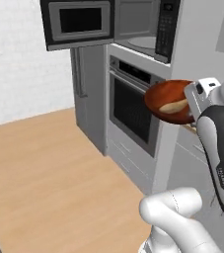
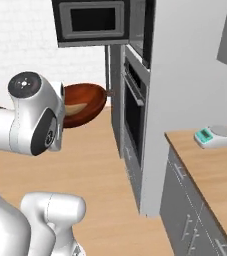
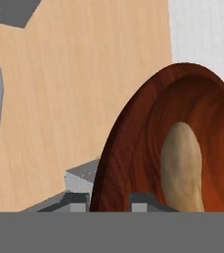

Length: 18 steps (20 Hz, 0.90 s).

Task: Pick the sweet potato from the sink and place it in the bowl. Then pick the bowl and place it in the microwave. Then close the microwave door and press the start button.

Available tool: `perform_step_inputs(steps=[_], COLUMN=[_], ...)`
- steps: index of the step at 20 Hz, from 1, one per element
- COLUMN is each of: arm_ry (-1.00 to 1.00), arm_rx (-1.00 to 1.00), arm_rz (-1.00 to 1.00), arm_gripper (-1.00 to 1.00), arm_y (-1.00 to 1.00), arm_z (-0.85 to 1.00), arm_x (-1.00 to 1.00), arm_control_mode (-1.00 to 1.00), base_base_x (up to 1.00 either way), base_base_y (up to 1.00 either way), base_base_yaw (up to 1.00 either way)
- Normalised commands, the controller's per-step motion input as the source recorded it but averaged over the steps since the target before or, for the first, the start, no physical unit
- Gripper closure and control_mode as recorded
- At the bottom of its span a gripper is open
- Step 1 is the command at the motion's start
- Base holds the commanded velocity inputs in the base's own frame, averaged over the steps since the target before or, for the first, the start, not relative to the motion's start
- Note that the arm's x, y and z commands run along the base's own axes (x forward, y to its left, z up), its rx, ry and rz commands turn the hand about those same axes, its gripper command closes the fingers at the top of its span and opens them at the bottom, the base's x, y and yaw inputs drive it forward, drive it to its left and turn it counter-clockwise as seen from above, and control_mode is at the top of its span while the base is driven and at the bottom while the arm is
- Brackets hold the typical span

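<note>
— How many of each do you count from where you stand?

— One wide, glossy reddish-brown wooden bowl (image 1: 168, 100), held up in the air in front of the tall grey oven (image 1: 133, 106) with the dark glass door. One small tan sweet potato (image 1: 174, 105) lying inside the bowl, against its lower side. One built-in grey microwave (image 1: 143, 30) above the oven, and its one black door with the grey frame (image 1: 79, 22) swung wide open to the left. One small white and teal kitchen scale (image 2: 214, 136) near the far edge of the wooden surface (image 2: 210, 175) on the right.

— Anything you can't see properly?

— The bowl's near rim is hidden behind the white arm in both base views. The microwave's cavity is cut off at the top, only the pale turntable's edge shows. In the hand view the sweet potato's lower end runs out of sight at the bottom.

— And the jaws?

— The gripper (image 3: 111, 202) has its jaws closed partway, clamped on the bowl's rim: one finger (image 3: 76, 201) outside the wall, the other inside, just beside the sweet potato. The bowl hangs tilted, touching nothing else.
</note>
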Motion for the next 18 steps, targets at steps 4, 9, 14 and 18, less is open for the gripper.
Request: perform_step_inputs(steps=[4,9,14,18], arm_ry=[0.00,0.00,0.00,0.00], arm_rx=[0.00,0.00,0.00,0.00], arm_rz=[0.00,0.00,0.00,0.00], arm_gripper=[1.00,1.00,1.00,1.00], arm_y=[0.00,0.00,0.00,0.00], arm_z=[0.00,0.00,0.00,0.00], arm_x=[0.00,0.00,0.00,0.00], arm_control_mode=[1.00,1.00,1.00,1.00], base_base_x=[1.00,0.90,0.66,0.55], base_base_y=[0.73,0.82,0.80,0.76], base_base_yaw=[-0.48,-0.46,-0.35,-0.31])
